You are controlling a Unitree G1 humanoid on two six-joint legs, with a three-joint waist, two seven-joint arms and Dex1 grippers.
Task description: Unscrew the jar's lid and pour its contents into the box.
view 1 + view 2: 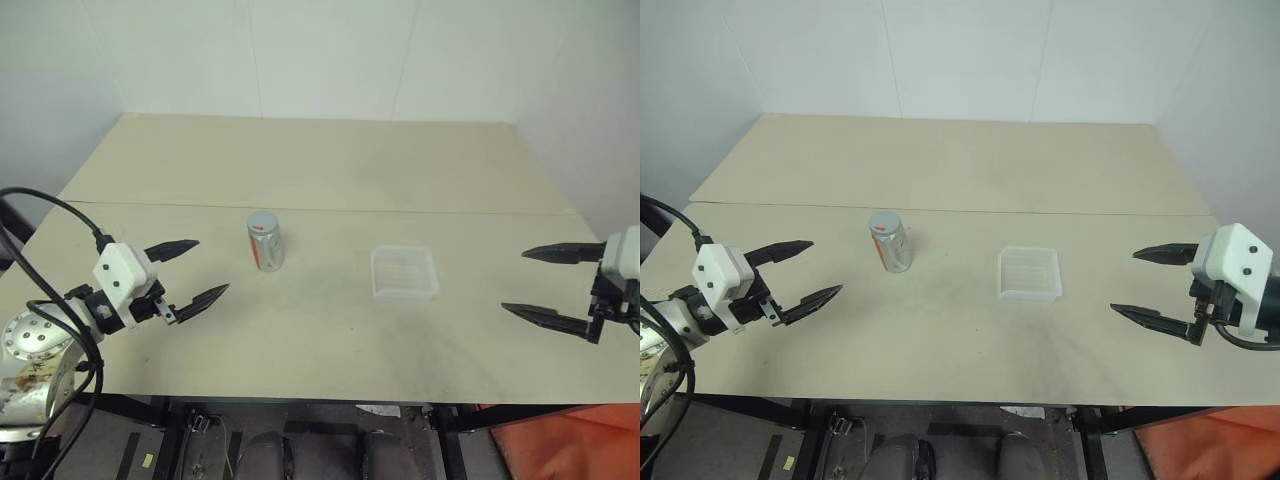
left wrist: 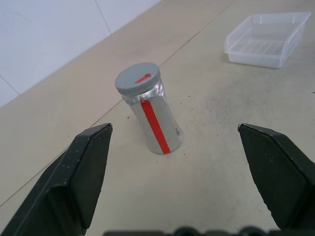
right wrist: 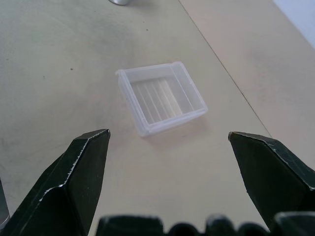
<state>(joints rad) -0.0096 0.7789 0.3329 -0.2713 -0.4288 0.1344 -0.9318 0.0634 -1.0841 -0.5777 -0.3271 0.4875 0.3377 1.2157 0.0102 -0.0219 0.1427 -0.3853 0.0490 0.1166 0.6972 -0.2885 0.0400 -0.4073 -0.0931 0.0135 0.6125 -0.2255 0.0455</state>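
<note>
Your left tool (image 1: 197, 269) is spread and empty near the surface's left edge. Upright, lid (image 2: 138, 78) on, the jar (image 1: 264, 241) lies nearer it than your spread right tool (image 1: 533, 283).

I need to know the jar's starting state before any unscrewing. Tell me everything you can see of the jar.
The jar is a small silvery cylinder with a red stripe down its side. Its grey lid, marked with a short red dash, is on. It stands upright on the table, to the left of the clear box and apart from it. Nothing touches it but the table; the open left pincer is short of it. Its contents cannot be made out.
</note>
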